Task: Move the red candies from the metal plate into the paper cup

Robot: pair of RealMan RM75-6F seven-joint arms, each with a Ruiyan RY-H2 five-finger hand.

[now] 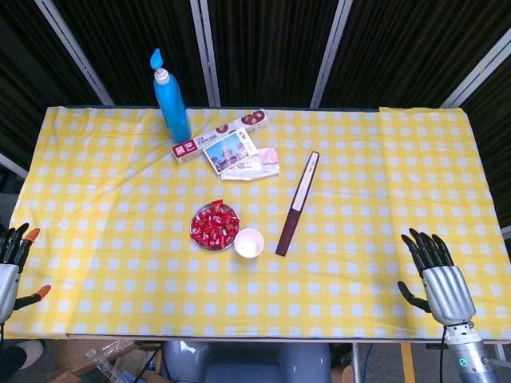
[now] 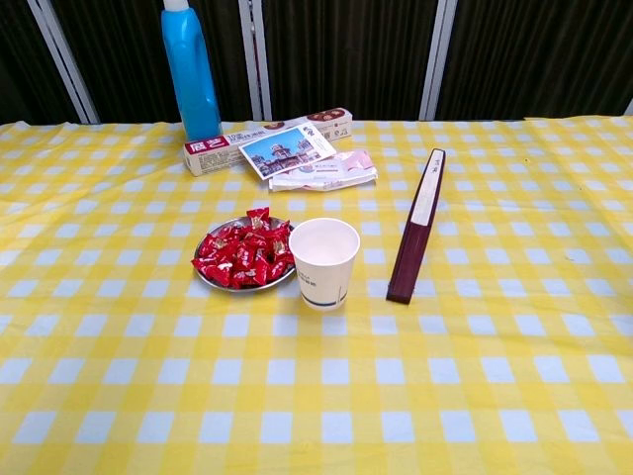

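A pile of red candies (image 1: 214,225) (image 2: 243,258) fills a small metal plate (image 2: 207,281) near the table's middle. An upright white paper cup (image 1: 249,242) (image 2: 323,261) stands just right of the plate, and looks empty. My left hand (image 1: 9,265) hangs at the table's near left corner, fingers spread, holding nothing. My right hand (image 1: 436,274) rests over the near right edge, fingers apart and empty. Both hands are far from the plate and cup. The chest view shows neither hand.
A blue bottle (image 1: 171,97) stands at the back left. A long snack box (image 1: 220,136), a postcard (image 1: 230,149) and a wipes packet (image 1: 255,166) lie behind the plate. A dark folded fan (image 1: 297,203) lies right of the cup.
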